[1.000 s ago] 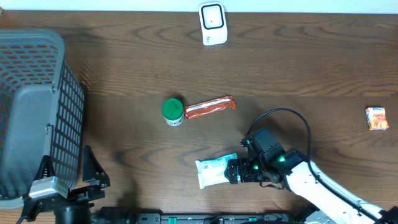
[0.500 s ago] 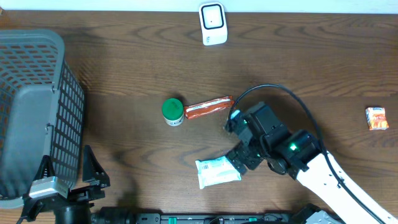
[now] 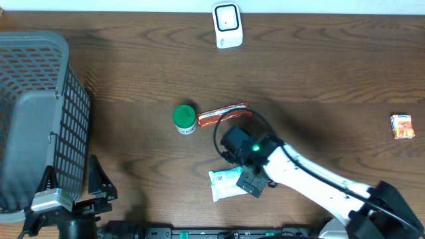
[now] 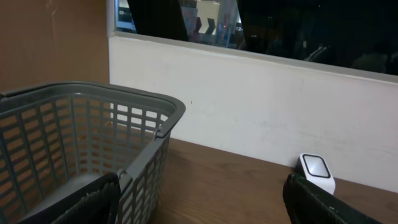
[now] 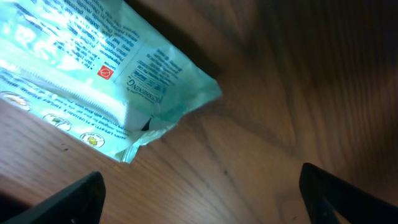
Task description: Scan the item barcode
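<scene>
- The grey mesh basket (image 3: 40,119) stands far left of the green-lidded jar (image 3: 184,119). What shows of its inside is grey floor and lattice wall, and the frame cuts off its left side.
- The jar is closed, so its contents are hidden.
- The white-and-teal packet (image 3: 224,184) lies flat on the table (image 3: 133,60), nearer the robot than the jar and slightly right.
- The right end effector (image 5: 200,177) hangs over the packet's right end and covers it from overhead. Its fingers are spread, with only table between them.
- The packet's print is blurred, and I cannot make out a barcode.
- The left end effector (image 4: 202,186) is spread wide and holds nothing.
- The scanner (image 3: 227,25) stands beyond the jar, by the wall.
- An orange snack bar (image 3: 222,115) lies just right of the jar.
- A small orange packet (image 3: 402,125) lies far right of the jar, too small to read.
</scene>
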